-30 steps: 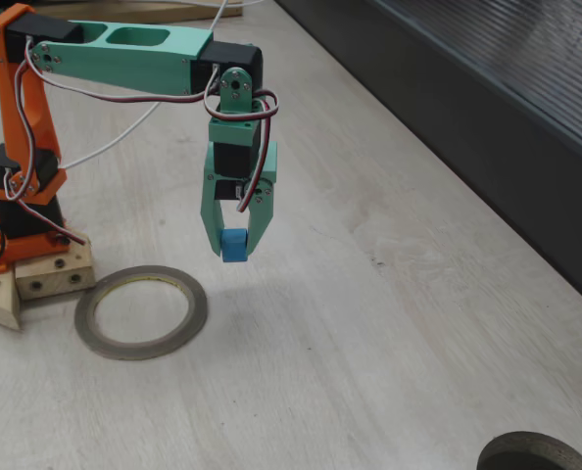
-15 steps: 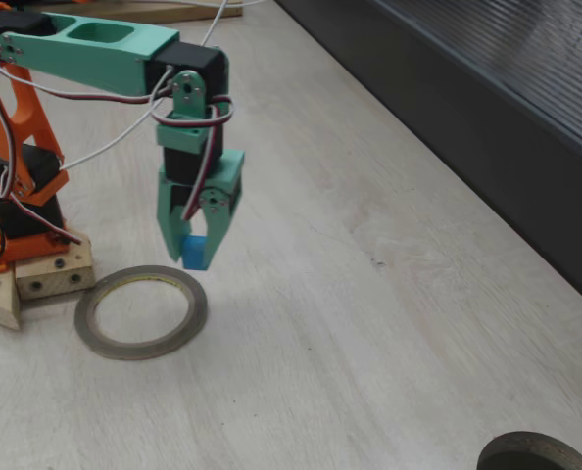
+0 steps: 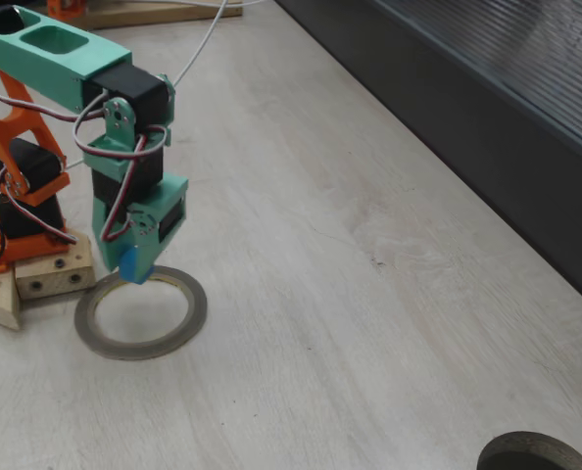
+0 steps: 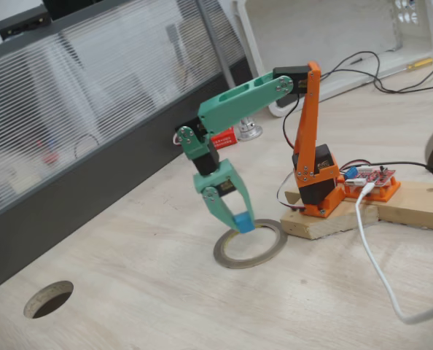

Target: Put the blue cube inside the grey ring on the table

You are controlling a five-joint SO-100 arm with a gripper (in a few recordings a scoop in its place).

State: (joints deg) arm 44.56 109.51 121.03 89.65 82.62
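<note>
Hand (image 3: 131,264) (image 4: 240,222) clenching blue cube (image 3: 132,265) (image 4: 243,221), pointing down, hanging over near-base rim of grey ring (image 3: 140,312) (image 4: 250,244) lying flat on desk (image 3: 369,294) (image 4: 165,306). Cube looking clear of the desk, just above the ring.

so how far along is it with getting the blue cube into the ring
Done: the blue cube is picked up, clamped between the gripper fingers and off the table. In hand: it hangs near the grey ring rim, roughly over the opening. Left: lower it into the ring and let go.
</note>
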